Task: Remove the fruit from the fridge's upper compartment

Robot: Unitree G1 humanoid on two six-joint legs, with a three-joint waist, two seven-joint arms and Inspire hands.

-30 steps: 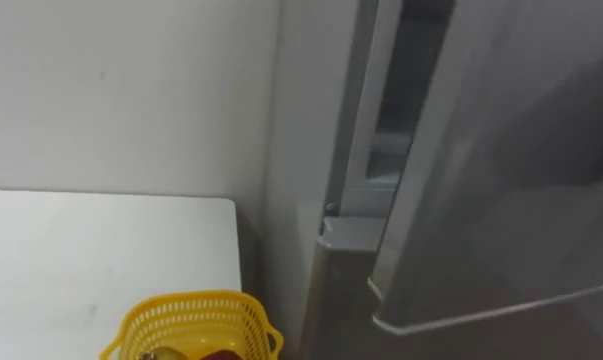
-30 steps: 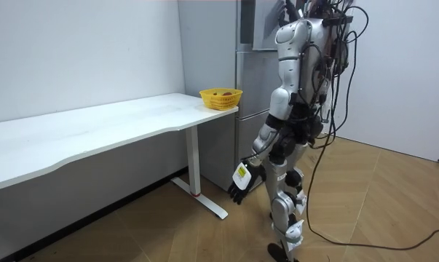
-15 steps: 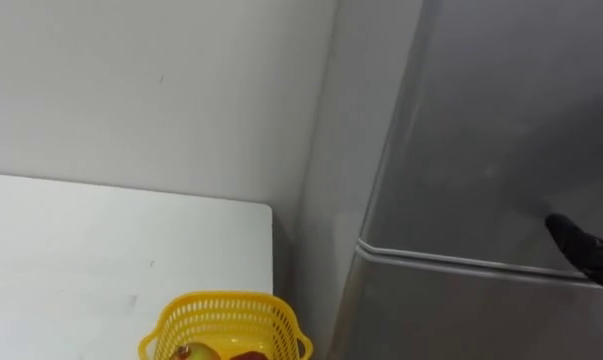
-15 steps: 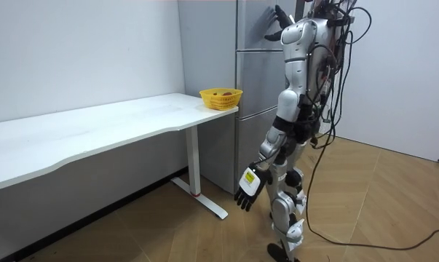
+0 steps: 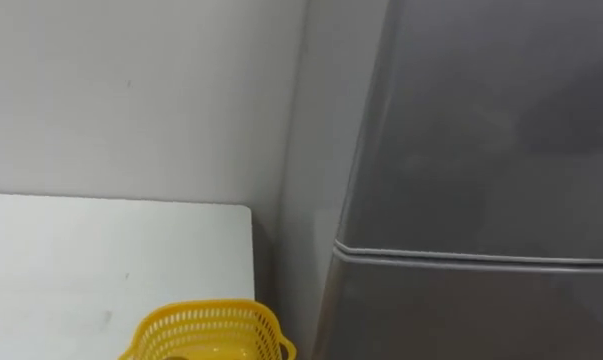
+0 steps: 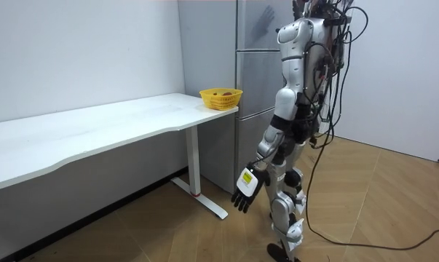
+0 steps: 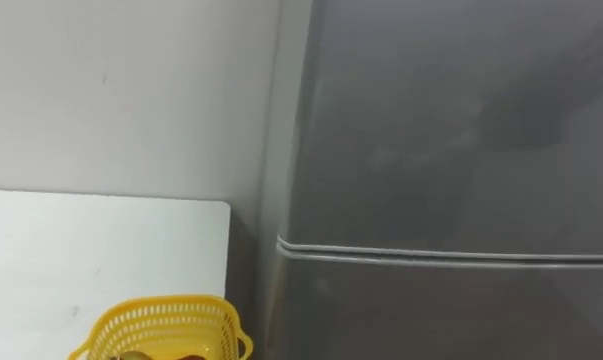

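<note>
One hand can be judged, the left hand (image 6: 244, 193): it hangs low beside the robot's thigh, well above the wooden floor (image 6: 204, 233), with the fingers straight, a little spread and holding nothing. On its back sits a small white and yellow tag, and the print on it is too small to read. The robot stands upright just in front of the fridge (image 6: 255, 80), a tall grey box with flat, smooth metal-looking faces. In the eye views the upper door (image 5: 501, 120) is shut. A thin pale seam runs straight across between it and the lower door (image 5: 461, 315), which is shut too, so whatever the upper fridge holds stays hidden behind the door. Just beside the fridge, on the robot's left, the white surface (image 5: 81, 260) ends with a rounded corner against the plain white wall (image 5: 131, 90). Near that corner stands a yellow plastic basket (image 5: 206, 330) with lattice walls and a rolled rim. In the room view something reddish lies in the basket, but its shape cannot be told.
</note>
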